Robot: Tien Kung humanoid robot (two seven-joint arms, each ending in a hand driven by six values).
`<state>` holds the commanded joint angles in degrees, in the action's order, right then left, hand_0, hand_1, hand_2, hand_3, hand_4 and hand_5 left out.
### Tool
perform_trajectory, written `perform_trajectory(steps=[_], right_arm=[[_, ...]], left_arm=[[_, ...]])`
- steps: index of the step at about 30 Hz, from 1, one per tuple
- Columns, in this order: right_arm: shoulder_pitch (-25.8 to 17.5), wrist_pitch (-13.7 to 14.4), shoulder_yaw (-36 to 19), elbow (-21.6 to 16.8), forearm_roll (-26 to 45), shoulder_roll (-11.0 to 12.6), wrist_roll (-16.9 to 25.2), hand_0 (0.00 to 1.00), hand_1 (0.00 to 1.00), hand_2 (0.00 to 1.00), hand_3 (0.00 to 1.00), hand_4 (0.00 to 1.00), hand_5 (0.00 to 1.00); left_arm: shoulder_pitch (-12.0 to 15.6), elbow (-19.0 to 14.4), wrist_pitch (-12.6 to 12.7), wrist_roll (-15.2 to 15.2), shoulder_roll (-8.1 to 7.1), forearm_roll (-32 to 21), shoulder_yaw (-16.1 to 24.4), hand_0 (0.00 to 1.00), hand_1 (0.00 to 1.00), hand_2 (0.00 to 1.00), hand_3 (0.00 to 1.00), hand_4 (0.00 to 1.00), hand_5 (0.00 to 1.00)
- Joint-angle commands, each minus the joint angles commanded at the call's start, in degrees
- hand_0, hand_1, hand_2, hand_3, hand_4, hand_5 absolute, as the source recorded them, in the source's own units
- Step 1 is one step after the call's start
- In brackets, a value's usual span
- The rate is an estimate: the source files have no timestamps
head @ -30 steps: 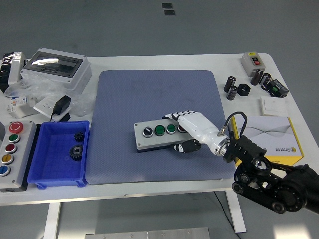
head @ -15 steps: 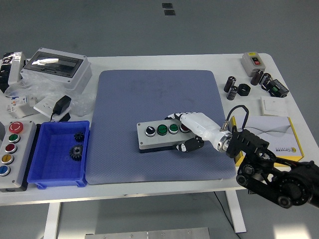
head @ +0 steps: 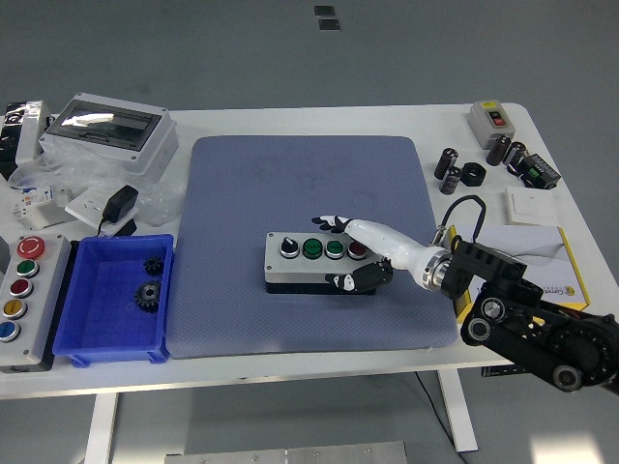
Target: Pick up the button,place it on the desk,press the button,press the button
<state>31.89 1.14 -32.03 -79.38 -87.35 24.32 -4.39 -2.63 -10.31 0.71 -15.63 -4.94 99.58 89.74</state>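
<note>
A grey button box (head: 314, 261) with a black selector, two green buttons and a red one lies flat on the blue-grey mat (head: 309, 184). My right hand (head: 350, 253) has opened around its right end, letting go: white fingers (head: 334, 223) reach over the far edge, and the thumb (head: 353, 281) stands open by the near side. The black right arm (head: 527, 324) comes in from the lower right. My left arm is out of view.
A blue bin (head: 114, 300) with two black gears stands left of the mat, beside a larger button station (head: 27, 295). A grey enclosure (head: 106, 130) and packets sit at the back left. A yellow-white box (head: 527, 266), black cylinders (head: 464, 169) and a small switch box (head: 491, 118) lie right.
The right hand has turned from covering the box's right buttons to standing open around its right end, so all buttons now show. The box has shifted slightly right and now lies straighter on the mat.
</note>
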Motion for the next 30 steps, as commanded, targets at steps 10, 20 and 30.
perform_trajectory(steps=[10,20,30], right_arm=[[-0.3,-0.3,-0.5,-0.5,0.2,0.4,0.4,0.998,0.998,0.998,0.998,0.685,0.002],[-1.2,-1.8,-3.2,-4.9,1.3,3.5,0.8,0.998,0.998,0.998,0.998,0.687,0.002],[-5.4,-6.5,-15.7,-17.8,-2.3,12.8,-8.3,0.998,0.998,0.998,0.998,0.72,0.016]], left_arm=[[0.0,0.0,-0.1,-0.1,0.08,0.1,0.0,0.611,0.604,0.534,0.595,0.615,0.194],[0.1,0.0,-0.1,-0.1,0.18,0.3,-0.1,0.611,0.602,0.532,0.591,0.611,0.17],[0.4,0.0,0.0,-0.3,0.33,0.2,0.2,0.611,0.602,0.532,0.591,0.611,0.167]])
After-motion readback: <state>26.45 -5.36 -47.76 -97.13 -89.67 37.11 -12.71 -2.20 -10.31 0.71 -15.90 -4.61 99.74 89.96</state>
